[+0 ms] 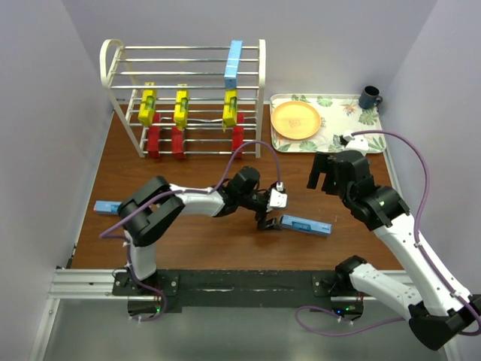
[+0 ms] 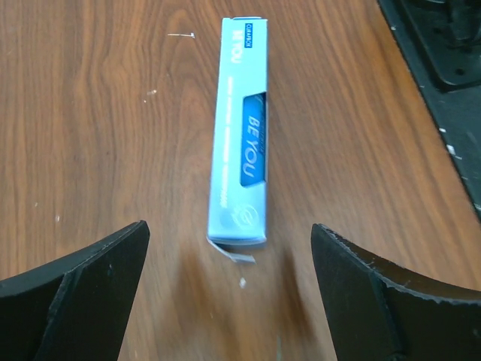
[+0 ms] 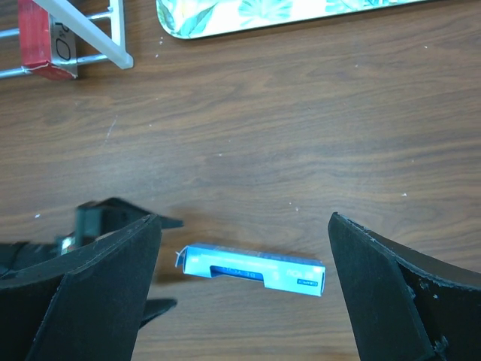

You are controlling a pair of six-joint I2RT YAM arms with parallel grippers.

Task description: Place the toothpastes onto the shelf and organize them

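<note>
The white wire shelf (image 1: 120, 71) at the back left holds three red toothpastes (image 1: 178, 141) low down, three yellow ones (image 1: 181, 107) on the middle tier and a light blue one (image 1: 234, 62) on top. Another light blue carton (image 1: 304, 224) (image 2: 240, 135) (image 3: 252, 268) lies flat on the table. My left gripper (image 1: 269, 214) (image 2: 229, 293) is open with the carton's torn near end just between the fingertips. My right gripper (image 1: 325, 174) (image 3: 244, 293) hangs open higher up, beyond that carton. A third light blue carton (image 1: 105, 206) lies at the table's left edge.
A floral tray (image 1: 353, 113) (image 3: 263, 15) at the back right carries an orange plate (image 1: 296, 120) and a dark mug (image 1: 369, 97). Walls close in left, right and behind.
</note>
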